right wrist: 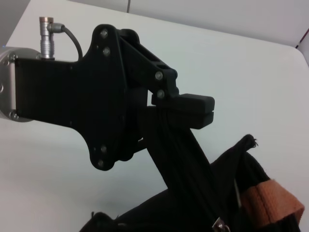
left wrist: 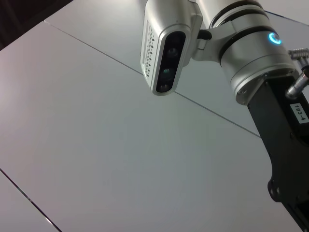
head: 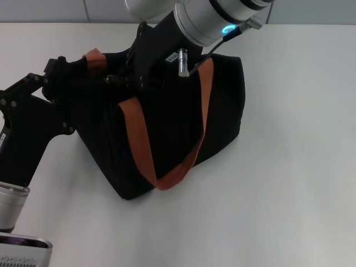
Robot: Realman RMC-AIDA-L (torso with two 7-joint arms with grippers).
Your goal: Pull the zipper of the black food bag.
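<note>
The black food bag (head: 167, 133) lies on the white table, its orange-brown straps (head: 136, 139) draped over its front. My left gripper (head: 60, 69) is at the bag's left end. In the right wrist view the left gripper (right wrist: 187, 108) is shut on a fold of the bag's black fabric (right wrist: 178, 159) and holds it pulled up taut. My right gripper (head: 123, 78) comes down from the far side onto the bag's upper face. The small silver zipper pull (right wrist: 219, 224) shows at the edge of the right wrist view, beside an orange strap (right wrist: 270, 203).
The white table (head: 289, 183) stretches out to the right of and in front of the bag. The left wrist view shows only the right arm's wrist and its camera housing (left wrist: 166, 46) against grey panels.
</note>
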